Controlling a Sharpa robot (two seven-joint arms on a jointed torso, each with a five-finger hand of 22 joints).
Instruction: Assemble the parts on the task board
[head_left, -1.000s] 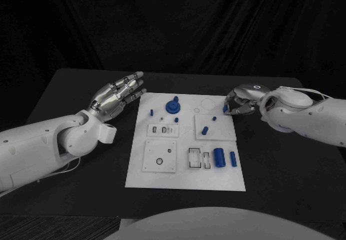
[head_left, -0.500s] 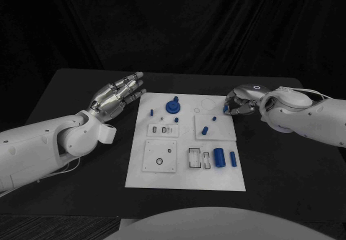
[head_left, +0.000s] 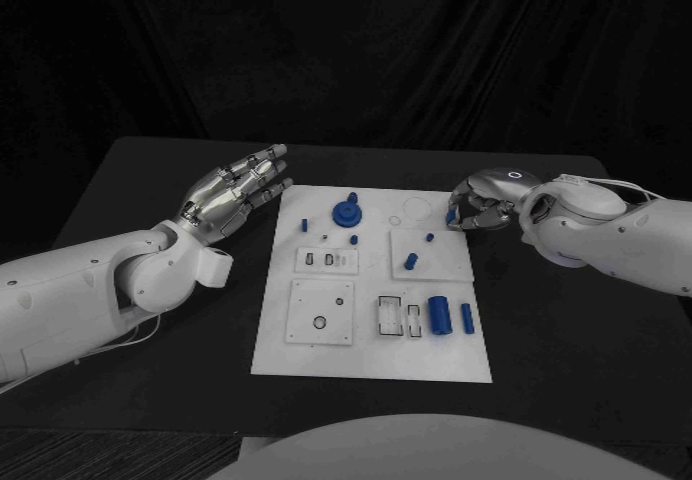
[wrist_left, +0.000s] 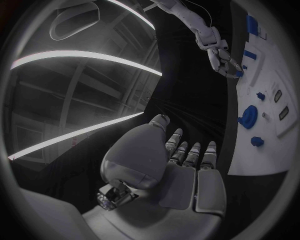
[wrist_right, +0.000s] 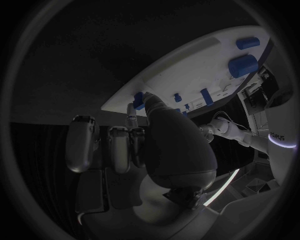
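The white task board (head_left: 369, 358) lies in the middle of the black table. On it are a round blue part with a peg (head_left: 346, 212), a short blue cylinder (head_left: 410, 262), and a thick blue cylinder (head_left: 437, 314) beside a slimmer one (head_left: 466, 318). My right hand (head_left: 480, 205) hovers at the board's far right corner with its fingers curled in. It pinches a small blue part (wrist_right: 138, 100) at its fingertips, seen also in the left wrist view as the small blue part (wrist_left: 239, 73). My left hand (head_left: 231, 195) is raised left of the board, fingers spread, holding nothing.
Small blue pegs (head_left: 304, 224) stand near the board's far left side. Square insert plates with slots (head_left: 320, 312) and black-rimmed pockets (head_left: 397, 315) take up the near half. Bare black table (head_left: 577, 340) lies on both sides of the board.
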